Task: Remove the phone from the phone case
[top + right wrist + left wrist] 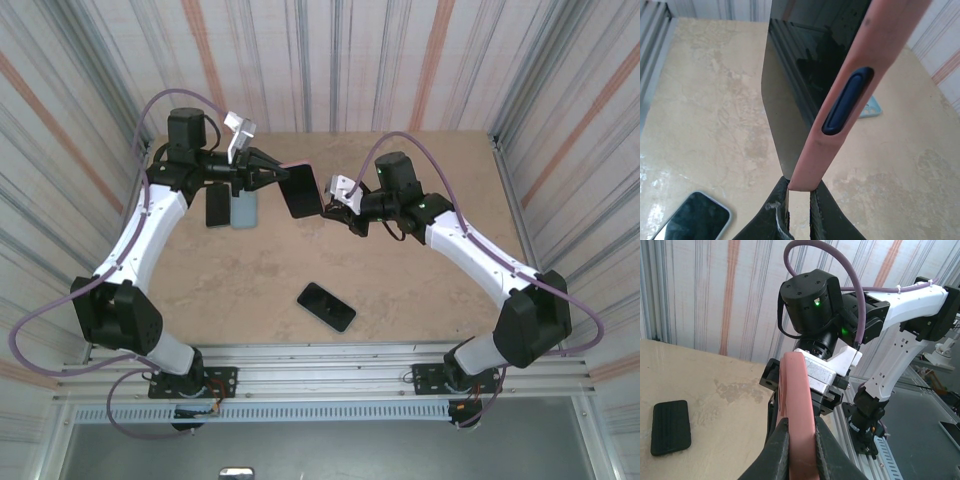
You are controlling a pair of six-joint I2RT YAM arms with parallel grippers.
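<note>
Aloft over table [430, 290] far middle: phone case [885, 40] pinched tight at opposite edges by left gripper [801, 432] and right gripper [799, 187], bracing phone [790, 75] for peeling.

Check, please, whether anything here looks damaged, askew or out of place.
Nothing looks damaged or spilled. The pink-cased phone is held on edge above the table, pinched by the left claw and the right claw, which suits the task.

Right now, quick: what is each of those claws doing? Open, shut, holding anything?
Left gripper: closed, pinching one edge of the pink phone case.
Right gripper: closed, pinching another edge of the same case.
</note>
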